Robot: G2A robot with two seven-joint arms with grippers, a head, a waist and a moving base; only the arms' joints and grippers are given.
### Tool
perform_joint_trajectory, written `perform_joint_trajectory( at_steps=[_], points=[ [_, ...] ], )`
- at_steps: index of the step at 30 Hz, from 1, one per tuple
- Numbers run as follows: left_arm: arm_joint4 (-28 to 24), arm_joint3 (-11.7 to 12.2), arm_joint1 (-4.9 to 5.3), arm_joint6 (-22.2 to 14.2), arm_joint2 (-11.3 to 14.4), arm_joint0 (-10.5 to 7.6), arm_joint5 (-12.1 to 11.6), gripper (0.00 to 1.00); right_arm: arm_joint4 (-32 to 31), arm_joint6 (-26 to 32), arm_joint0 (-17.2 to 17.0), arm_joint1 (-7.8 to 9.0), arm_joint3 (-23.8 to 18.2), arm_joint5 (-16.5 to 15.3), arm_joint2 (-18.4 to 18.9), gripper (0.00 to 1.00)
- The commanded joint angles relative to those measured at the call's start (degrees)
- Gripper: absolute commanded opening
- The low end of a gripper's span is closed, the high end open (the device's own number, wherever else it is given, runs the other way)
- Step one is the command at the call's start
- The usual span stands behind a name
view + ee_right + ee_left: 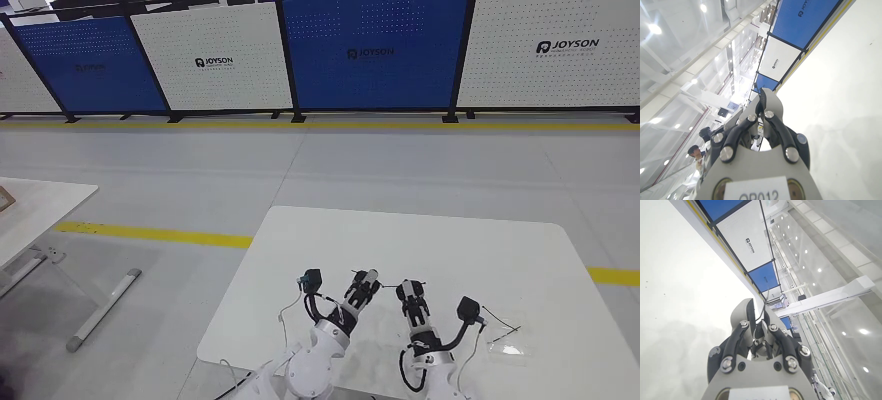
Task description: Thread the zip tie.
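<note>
Zip tie (pixel 756 85): thin, black, with a small square head. It is held above the table between the two grippers. In the right wrist view the head end sticks out just past the fingertips. In the left wrist view a thin black strip (pixel 765 307) runs out from between the pads and curves away. In the top view a fine dark line (pixel 385 286) spans the short gap between the two gripper tips.

Right gripper (pixel 762 94): jaws pressed together with no gap showing, pinching the zip tie just behind its head. In the top view it (pixel 408 291) sits over the near part of the table.

Left gripper (pixel 759 311): jaws drawn nearly closed, only a narrow slit between the pads, with the black strip caught in it. In the top view it (pixel 367 277) sits just beside the right gripper, tips angled toward it.

Table (pixel 450 235): white, rectangular.

Clear bag (pixel 508 348): flat on the table, off to the right arm's side.

Loose black ties (pixel 497 318): thin strands lying partly across the bag.

Panels (pixel 375 50): blue and white screens along the far side of the floor.

Yellow line (pixel 150 235): tape on the floor, passing behind the table.
</note>
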Motion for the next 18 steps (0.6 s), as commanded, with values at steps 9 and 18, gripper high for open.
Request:
perform_joint_trajectory(
  at_steps=[9, 18],
  points=[
    [7.8, -0.4, -0.21, 1.1, 1.5, 0.20, 3.2, 0.15, -0.7, -0.7, -0.6, 0.04, -0.9, 0.4, 0.5, 0.00],
    [10.1, -0.1, -0.59, 0.6, 2.5, 0.04, 4.9, 0.10, -0.8, -0.8, -0.7, 0.01, -0.7, 0.1, 0.6, 0.00]
  ],
)
